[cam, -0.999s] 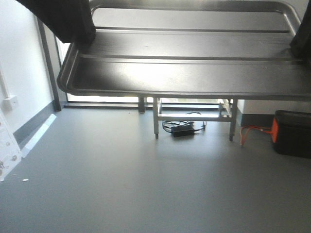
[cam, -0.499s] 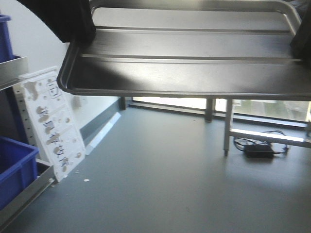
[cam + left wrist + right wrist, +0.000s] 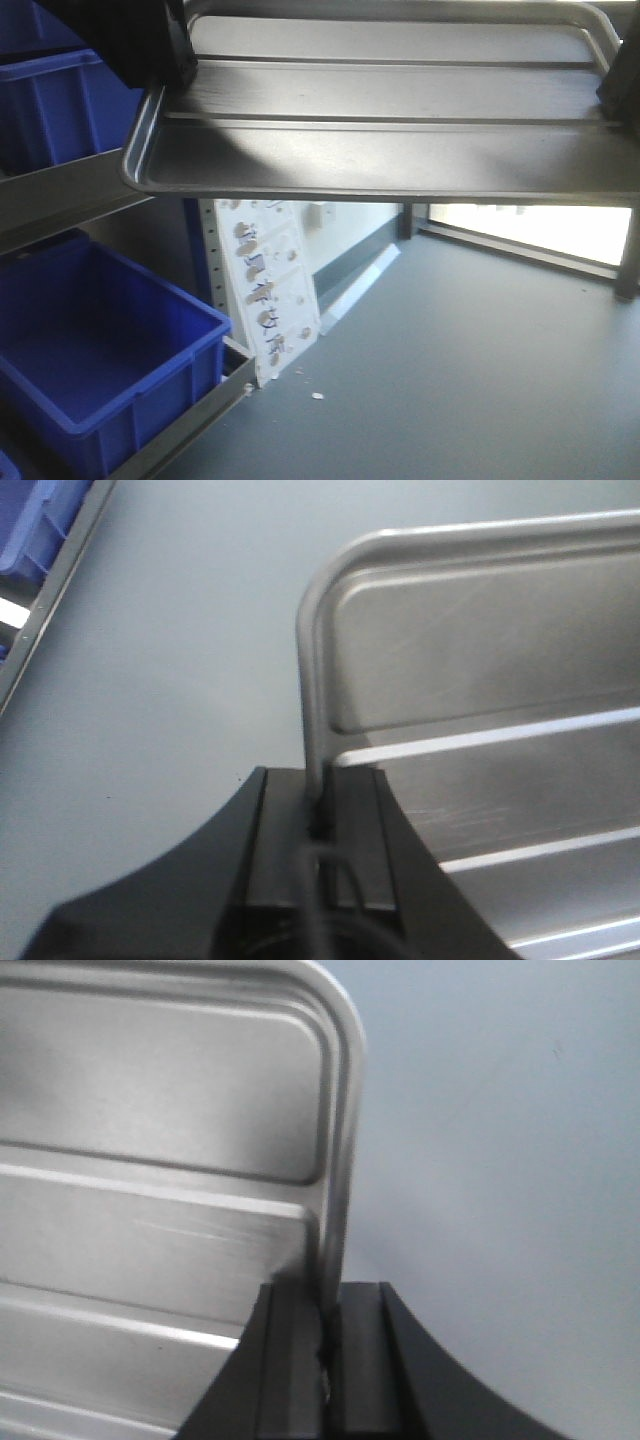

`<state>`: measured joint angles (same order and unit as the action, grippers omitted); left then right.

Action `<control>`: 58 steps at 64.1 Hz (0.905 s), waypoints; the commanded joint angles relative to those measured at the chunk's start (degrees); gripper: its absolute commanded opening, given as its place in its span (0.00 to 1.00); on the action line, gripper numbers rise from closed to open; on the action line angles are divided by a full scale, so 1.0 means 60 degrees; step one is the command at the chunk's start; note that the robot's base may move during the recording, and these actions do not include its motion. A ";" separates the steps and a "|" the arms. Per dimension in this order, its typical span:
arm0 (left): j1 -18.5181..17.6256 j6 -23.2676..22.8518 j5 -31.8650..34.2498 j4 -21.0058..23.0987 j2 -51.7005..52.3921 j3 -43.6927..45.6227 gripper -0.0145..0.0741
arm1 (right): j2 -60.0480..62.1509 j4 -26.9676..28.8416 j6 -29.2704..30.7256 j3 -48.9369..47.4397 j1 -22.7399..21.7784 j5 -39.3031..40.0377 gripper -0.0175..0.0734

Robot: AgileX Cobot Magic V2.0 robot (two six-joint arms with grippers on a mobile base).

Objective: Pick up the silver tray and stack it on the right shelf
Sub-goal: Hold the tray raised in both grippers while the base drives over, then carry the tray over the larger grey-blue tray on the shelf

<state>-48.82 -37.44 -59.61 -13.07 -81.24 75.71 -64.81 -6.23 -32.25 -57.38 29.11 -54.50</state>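
grab: done, left gripper (image 3: 322, 815) and right gripper (image 3: 330, 1332) clenched on silver tray (image 3: 380, 150) rim, aloft | pending: stacking, right shelf unseen | blue bin (image 3: 90, 350) at 8 o'clock

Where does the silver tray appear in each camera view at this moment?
Exterior front-facing: the silver tray spans the top.
Left wrist: the tray fills the right half, rim clamped in the left pincer.
Right wrist: the tray fills the left half, rim clamped in the right pincer.
Shared landmark: the tray's embossed ridges.
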 commanded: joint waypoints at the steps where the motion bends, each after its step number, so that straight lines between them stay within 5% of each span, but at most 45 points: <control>1: -0.0006 0.0180 -0.0247 -0.0376 0.0316 0.0268 0.06 | 0.0249 -0.0620 0.0155 -0.0262 -0.0072 0.0279 0.25; 58: -0.0006 0.0180 -0.0247 -0.0165 0.0316 0.0268 0.06 | 0.0249 -0.0620 0.0155 -0.0262 -0.0072 0.0268 0.25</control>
<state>-48.82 -37.44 -59.82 -11.96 -81.24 75.71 -64.81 -6.69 -32.25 -57.38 29.11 -54.67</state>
